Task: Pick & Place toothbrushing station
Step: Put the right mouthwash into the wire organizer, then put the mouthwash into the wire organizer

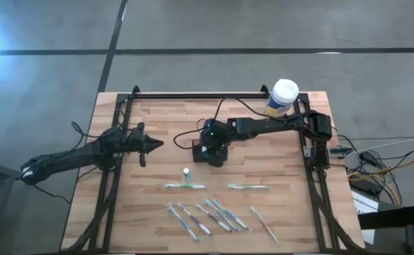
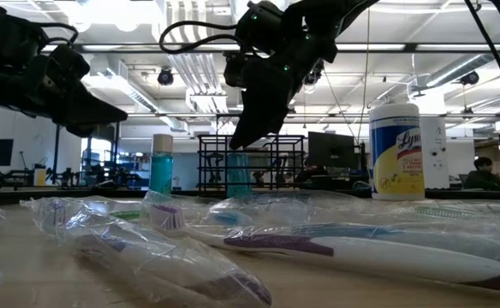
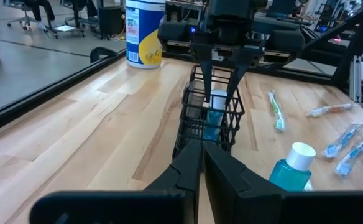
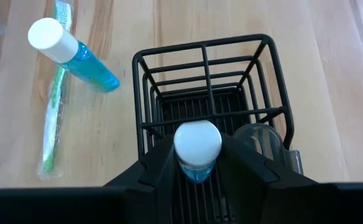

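The right tool (image 4: 197, 163) hangs over the small black wire rectangular basket (image 4: 207, 93) at the table's (image 1: 157, 127) centre, fingers on a white-capped blue bottle (image 4: 197, 149) inside; lower it straight, then part them fully. Whether that grip has slackened I cannot tell. The left tool (image 3: 201, 163), clenched and empty, waits at nine o'clock. The basket's floor is hidden.

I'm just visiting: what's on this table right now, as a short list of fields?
Right end effector: closed on a blue bottle, down in the black wire basket
Left end effector: shut, empty, waiting left of the basket
Second blue bottle: upright on the table
Toothbrushes: wrapped, lying along the near edge
Canister: far right corner
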### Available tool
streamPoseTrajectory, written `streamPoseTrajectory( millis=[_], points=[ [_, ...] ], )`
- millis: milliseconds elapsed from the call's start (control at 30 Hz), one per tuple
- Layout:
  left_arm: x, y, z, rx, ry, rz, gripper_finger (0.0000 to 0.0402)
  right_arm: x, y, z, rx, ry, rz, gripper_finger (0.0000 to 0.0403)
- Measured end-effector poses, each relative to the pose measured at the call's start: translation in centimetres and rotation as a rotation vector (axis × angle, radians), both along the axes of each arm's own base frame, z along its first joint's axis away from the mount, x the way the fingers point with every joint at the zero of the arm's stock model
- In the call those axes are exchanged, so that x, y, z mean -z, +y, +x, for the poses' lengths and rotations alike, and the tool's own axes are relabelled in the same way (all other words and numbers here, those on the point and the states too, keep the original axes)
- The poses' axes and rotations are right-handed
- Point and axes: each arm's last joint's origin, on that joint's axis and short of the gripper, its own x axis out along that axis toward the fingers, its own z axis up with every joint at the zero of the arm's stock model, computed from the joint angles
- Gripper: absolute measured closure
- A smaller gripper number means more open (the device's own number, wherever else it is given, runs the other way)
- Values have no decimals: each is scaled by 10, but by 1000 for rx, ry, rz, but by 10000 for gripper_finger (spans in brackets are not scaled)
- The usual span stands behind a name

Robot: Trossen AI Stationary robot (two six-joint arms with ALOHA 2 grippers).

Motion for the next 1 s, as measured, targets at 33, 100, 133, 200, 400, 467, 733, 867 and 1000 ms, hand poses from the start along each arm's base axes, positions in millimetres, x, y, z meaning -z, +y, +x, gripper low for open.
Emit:
streamPoseTrajectory(
  millis=[33, 100, 133, 200, 400, 467, 733, 867, 1000],
  points=[
    [0, 0, 0, 0, 1, 0, 376, 0, 0, 0, 0, 0, 0, 291],
    [0, 0, 0, 0, 1, 0, 376, 0, 0, 0, 3, 1, 2, 290],
    [0, 0, 0, 0, 1, 0, 376, 0, 0, 0, 3, 1, 3, 290],
    [0, 0, 0, 0, 1, 0, 376, 0, 1, 0, 1, 2, 3, 290],
    [0, 0, 0, 0, 1, 0, 376, 0, 6, 0, -10, 6, 3, 273],
    [0, 0, 0, 0, 1, 0, 376, 0, 8, 0, -14, 8, 8, 263],
    [0, 0, 0, 0, 1, 0, 376, 0, 8, 0, -13, 6, 12, 252],
    [0, 0, 0, 0, 1, 0, 376, -2, 8, -1, -12, 3, 11, 260],
    [0, 0, 0, 0, 1, 0, 376, -6, 8, -3, -10, -3, 8, 261]
  ],
)
